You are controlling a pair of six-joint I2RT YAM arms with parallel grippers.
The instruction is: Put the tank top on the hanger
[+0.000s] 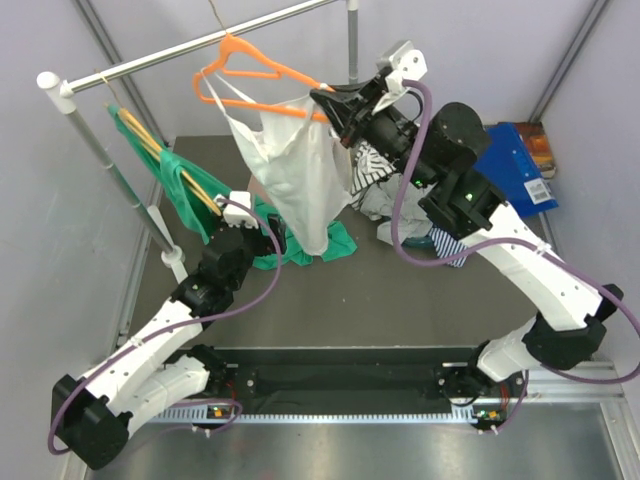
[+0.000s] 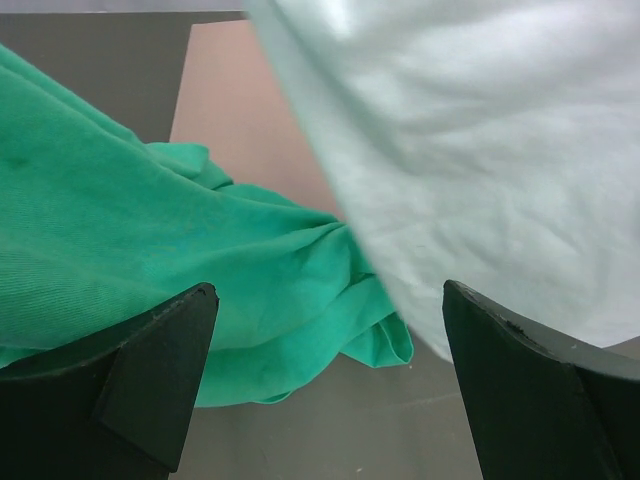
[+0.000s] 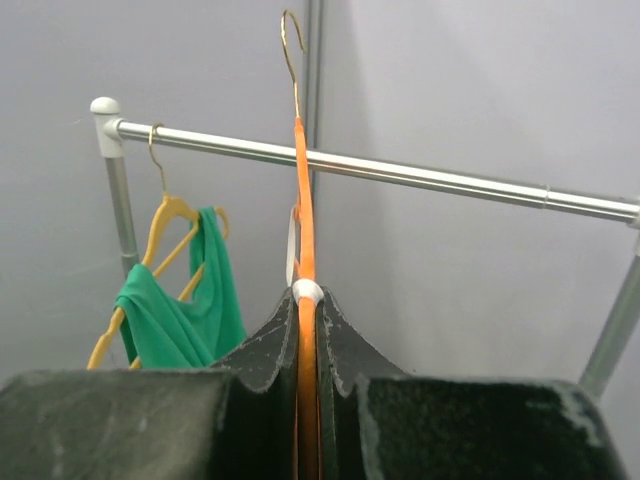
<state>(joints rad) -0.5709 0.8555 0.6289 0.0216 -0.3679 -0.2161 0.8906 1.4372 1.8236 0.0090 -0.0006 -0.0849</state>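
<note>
The right gripper (image 3: 306, 300) holds the orange hanger (image 3: 304, 210) up near 12 o'clock in the overhead view. Its jaws are pressed shut on the thin plastic, and the hook stands up beside the clothes rail (image 1: 200, 45), apparently not on it. The white tank top (image 1: 295, 170) hangs from the hanger with one narrow strap over the end at 9 o'clock and the other side gathered by the jaws (whether that strap sits on the hanger or is merely pinched with it cannot be told). Its hem dangles towards a green garment (image 1: 300, 248) heaped on the table. The left gripper (image 2: 327, 295) hovers at 9 o'clock of the hem, jaws wide apart and holding nothing, with white cloth on one side of the gap and green on the other. The top looks feather-light, limp and slightly sheer, so it will probably slide on smooth plastic and bunch under a tug. The sensible hold is a shallow pinch on a strap or the neckline edge, taking one layer only. The hanger, stiff but thin, is best gripped near its shoulder. A second green garment (image 1: 178, 185) hangs on a yellow hanger (image 1: 145, 132) at 10 o'clock, and a striped shirt (image 1: 372, 165) lies at 3 o'clock of the top.
</note>
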